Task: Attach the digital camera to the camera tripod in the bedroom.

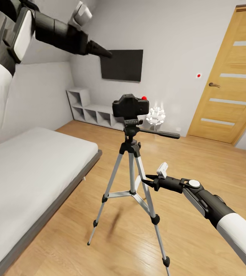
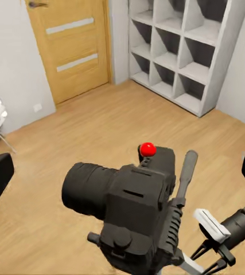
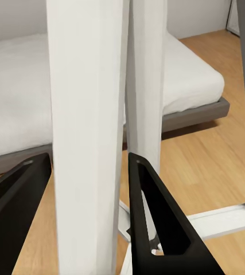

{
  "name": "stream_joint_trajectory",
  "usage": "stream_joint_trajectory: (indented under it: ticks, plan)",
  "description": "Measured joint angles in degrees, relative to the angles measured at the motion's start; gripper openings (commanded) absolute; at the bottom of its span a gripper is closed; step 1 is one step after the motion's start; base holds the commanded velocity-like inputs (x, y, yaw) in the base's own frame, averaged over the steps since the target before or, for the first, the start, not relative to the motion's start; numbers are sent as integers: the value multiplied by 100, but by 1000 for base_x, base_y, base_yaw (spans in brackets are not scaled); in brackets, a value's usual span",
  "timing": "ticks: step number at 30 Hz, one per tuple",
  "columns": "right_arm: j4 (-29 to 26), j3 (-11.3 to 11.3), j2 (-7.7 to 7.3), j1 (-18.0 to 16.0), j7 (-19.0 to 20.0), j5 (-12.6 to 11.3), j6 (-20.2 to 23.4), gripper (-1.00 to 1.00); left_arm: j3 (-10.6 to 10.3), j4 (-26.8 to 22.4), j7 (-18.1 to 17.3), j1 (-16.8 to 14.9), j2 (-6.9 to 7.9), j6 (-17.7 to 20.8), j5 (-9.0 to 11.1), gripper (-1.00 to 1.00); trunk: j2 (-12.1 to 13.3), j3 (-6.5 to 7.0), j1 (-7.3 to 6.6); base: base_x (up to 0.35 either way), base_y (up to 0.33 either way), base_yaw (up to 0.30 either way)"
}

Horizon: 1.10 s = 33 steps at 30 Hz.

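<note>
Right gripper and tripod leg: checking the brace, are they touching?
Cannot tell. The right wrist view shows the right gripper with its fingers either side of a camera tripod leg, but no plain contact.

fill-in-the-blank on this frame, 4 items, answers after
1. On the head of the camera tripod sits the ____.
2. The round dot on top of it is ____.
3. The right gripper has its fingers on either side of one silver tripod ____.
4. The left gripper is raised above the camera, its jaws ____ and holding nothing.

Missing words: digital camera; red; leg; open.
</note>
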Motion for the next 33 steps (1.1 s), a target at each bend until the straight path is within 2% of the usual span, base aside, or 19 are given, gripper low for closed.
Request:
stream_joint_trajectory:
  ticks: [2, 5, 9, 11, 12, 13, 15, 19, 22, 24, 26, 27, 28, 29, 30, 31, 32, 33]
  plan:
    - [-5, -1, 0, 0, -2, 1, 6, -100, 69, -53, 3, 59, 146, 15, 15, 100, 1, 0, 0, 0, 0, 0]
    - [-17, -5, -1, -1, -5, 3, 23, -100, 117, -32, 7, 393, 355, 27, 28, 100, 2, -1, 1, 0, 0, 0]
    - [1, -3, -1, -1, 1, 0, 4, -100, 135, 206, 86, 1237, 750, 79, 14, 100, -2, -1, -2, 0, 0, 0]
    - [-28, -8, -1, -3, -8, 5, 43, -100, 138, 588, 216, 1756, 996, 96, 7, 100, 2, -1, 0, 0, 0, 0]
    - [-33, -8, -1, -3, -8, 4, 51, -100, 140, 723, 270, 1857, 1048, 103, 15, 100, 2, -1, 1, 0, 0, 0]
    - [18, 3, -1, -1, 1, -9, -6, -100, 141, 1137, 492, 2085, 1147, 106, 17, 100, -5, 0, -3, 0, 0, 0]
    - [-15, -6, 1, -3, -6, -1, 31, -100, 126, 1820, 778, 2376, 1199, 92, -3, 100, 0, -2, -1, 0, 0, 0]
    - [-27, -6, 6, -4, -17, 2, 51, -100, 112, 2930, 1239, 2650, 1236, 51, 10, 100, 1, -1, 0, 0, 0, 0]
    - [-27, -5, 8, -4, -20, -1, 50, -100, 143, 3186, 1344, 2948, 1244, -187, 32, 100, 1, -1, 0, 0, 0, 0]
    - [-31, -10, 9, -4, -18, 1, 62, -100, 152, 3265, 1372, 3325, 1229, -593, 66, 100, 1, -1, 1, 0, 0, 0]
    - [-28, -8, 9, -4, -19, 3, 57, -100, 156, 3316, 1377, 3890, 1184, -1350, 264, 100, 0, -2, 0, 0, 0, 0]
    - [-24, -5, 9, -4, -19, 2, 49, -100, 180, 3325, 1380, 4030, 1168, -1559, 366, 100, 0, -1, 0, 0, 0, 0]
    - [-5, -4, 9, -4, -11, 1, 25, -100, 202, 3337, 1387, 4325, 1147, -1949, 600, 100, -2, -1, -1, 0, 0, 0]
    - [-32, -10, 9, -4, -21, 7, 57, -100, 154, 3344, 1390, 4526, 1139, -2154, 731, 100, 1, -2, 0, 0, 0, 0]
    - [-5, -3, 9, -4, -11, 2, 25, -100, 212, 3348, 1404, 4832, 1124, -2469, 1041, 100, -2, -2, -1, 0, 0, 0]
    - [-23, -11, 9, -4, -14, 9, 48, -100, 162, 3354, 1422, 5250, 1109, -2713, 1375, 100, 0, -2, 0, 0, 0, 0]
    - [-24, -8, 9, -4, -16, 9, 45, -100, 177, 3355, 1430, 5412, 1104, -2799, 1569, 100, 0, -1, 0, 0, 0, 0]
    - [-7, -7, 10, -4, -8, 5, 29, -100, 200, 3356, 1451, 5710, 1097, -2905, 1939, 100, -2, -1, -1, 0, 0, 0]
